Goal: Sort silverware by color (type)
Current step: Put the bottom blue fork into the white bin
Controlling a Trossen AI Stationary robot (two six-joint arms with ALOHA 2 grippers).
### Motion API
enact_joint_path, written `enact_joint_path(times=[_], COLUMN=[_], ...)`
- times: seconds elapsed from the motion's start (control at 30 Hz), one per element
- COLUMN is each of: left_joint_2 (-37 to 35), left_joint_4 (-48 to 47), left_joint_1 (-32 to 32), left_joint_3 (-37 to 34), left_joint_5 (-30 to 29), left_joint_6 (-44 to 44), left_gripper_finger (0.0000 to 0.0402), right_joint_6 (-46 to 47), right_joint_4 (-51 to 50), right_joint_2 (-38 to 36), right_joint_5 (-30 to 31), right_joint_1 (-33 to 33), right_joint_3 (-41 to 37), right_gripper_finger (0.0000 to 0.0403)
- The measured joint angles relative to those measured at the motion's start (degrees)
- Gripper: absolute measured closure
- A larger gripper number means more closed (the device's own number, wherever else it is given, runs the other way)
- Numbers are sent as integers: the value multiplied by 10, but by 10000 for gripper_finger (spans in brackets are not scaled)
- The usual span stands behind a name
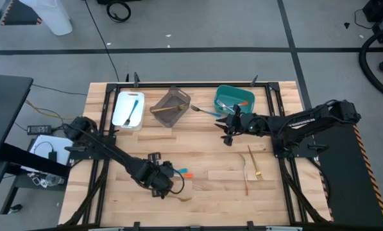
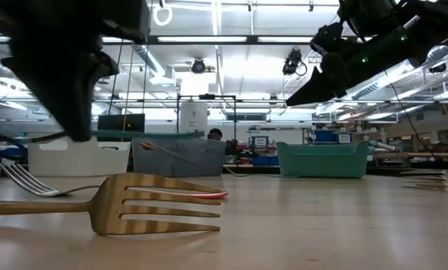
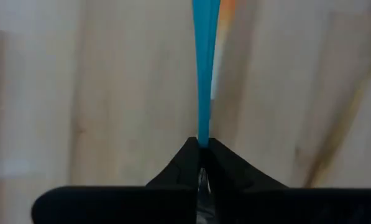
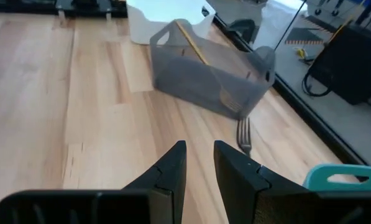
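Gripping a blue-handled fork [image 3: 203,68] by one end, the left gripper [image 1: 158,181] sat low over the near-left part of the table [image 1: 197,144], its jaws pinched tight on the slim handle. The step in hand looked like carrying that fork to its colour's bin, and doing it well would mean lifting straight up before swinging, so the orange-handled fork [image 1: 186,173] lying just beside it was not dragged along. Which bin suited blue was hard to judge: the white bin [image 1: 128,110] seemed to hold a blue piece, the grey-brown bin [image 1: 171,106] a wooden one, and the teal bin [image 1: 233,99] orange and silver pieces. Farther right, the right gripper [image 1: 229,133] hovered empty, jaws parted, near the teal bin, while wooden utensils [image 1: 252,167] lay near-right. The held fork's tines were hidden.
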Motion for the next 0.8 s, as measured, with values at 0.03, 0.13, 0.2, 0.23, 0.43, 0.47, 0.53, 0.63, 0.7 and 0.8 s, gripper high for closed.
enact_joint_path(times=[0.03, 0.13, 0.2, 0.23, 0.43, 0.47, 0.53, 0.63, 0.7, 0.8], left_joint_2=[-7, -27, -38, -44, -84, -89, -101, -111, -117, -123], left_joint_4=[-9, -25, -35, -44, -91, -103, -122, -149, -158, -162], left_joint_1=[5, 22, 35, 42, 84, 93, 113, 154, 179, 213], left_joint_3=[0, 0, 0, 0, 0, 0, 0, -1, -1, -2], left_joint_5=[-5, -16, -24, -31, -77, -85, -99, -115, -126, -143], left_joint_6=[0, 0, 3, 4, 18, 23, 41, 63, 81, 106], left_gripper_finger=[377, 377, 377, 377, 377, 377, 377, 377, 377, 377], right_joint_6=[1, 0, 0, -4, -8, -9, -9, -10, -12, -17], right_joint_4=[6, 5, 16, 17, 39, 39, 41, 39, 39, 44], right_joint_2=[5, 18, 31, 34, 54, 54, 53, 52, 52, 52], right_joint_5=[0, 0, 0, 1, 6, 8, 14, 15, 15, 18], right_joint_1=[2, 6, 9, 9, 9, 9, 9, 9, 10, 11], right_joint_3=[0, 0, 1, 0, 0, 0, 0, 0, 0, 0], right_gripper_finger=[309, 309, 309, 309, 309, 309, 309, 309, 309, 309])
